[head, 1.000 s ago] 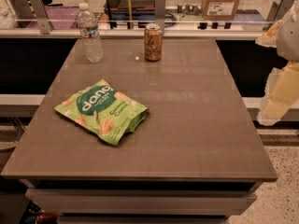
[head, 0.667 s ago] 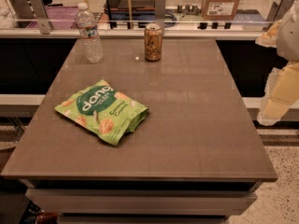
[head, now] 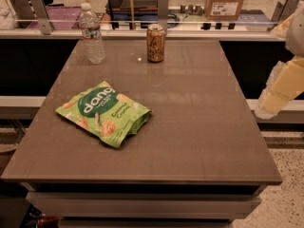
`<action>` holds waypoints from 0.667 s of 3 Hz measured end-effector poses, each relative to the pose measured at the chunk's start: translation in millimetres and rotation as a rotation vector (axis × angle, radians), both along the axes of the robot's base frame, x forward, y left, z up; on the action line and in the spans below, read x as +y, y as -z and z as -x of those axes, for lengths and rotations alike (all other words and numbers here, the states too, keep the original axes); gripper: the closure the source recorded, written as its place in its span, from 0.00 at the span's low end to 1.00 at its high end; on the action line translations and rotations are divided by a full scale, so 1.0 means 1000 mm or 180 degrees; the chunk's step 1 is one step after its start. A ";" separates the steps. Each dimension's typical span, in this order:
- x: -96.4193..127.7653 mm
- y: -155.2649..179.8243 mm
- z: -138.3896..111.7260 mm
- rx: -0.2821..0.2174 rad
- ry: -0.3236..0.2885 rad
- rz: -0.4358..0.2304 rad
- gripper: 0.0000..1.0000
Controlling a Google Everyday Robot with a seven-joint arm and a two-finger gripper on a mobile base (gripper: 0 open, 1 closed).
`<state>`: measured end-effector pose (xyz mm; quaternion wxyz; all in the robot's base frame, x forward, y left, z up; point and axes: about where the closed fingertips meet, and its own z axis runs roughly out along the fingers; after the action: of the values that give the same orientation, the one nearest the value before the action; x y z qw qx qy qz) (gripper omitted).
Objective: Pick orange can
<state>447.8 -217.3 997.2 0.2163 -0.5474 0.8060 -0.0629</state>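
Observation:
The orange can [head: 156, 42] stands upright near the far edge of the brown table [head: 199, 127], just right of the middle. It is orange-brown with pale lettering and a silver rim. My gripper [head: 267, 107] hangs at the pale end of the arm on the right edge of the camera view. It is off the table's right side, well to the right of the can and nearer to me. It holds nothing that I can see.
A clear plastic water bottle [head: 92, 33] stands left of the can at the far left. A green snack bag [head: 103, 113] lies flat on the table's left half. Behind the table runs a rail [head: 142, 30] with boxes beyond it.

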 end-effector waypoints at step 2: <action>-0.014 -0.014 -0.017 -0.0495 0.0690 -0.0379 0.00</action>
<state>464.6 -231.6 1011.4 0.3021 -0.4368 0.8435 -0.0802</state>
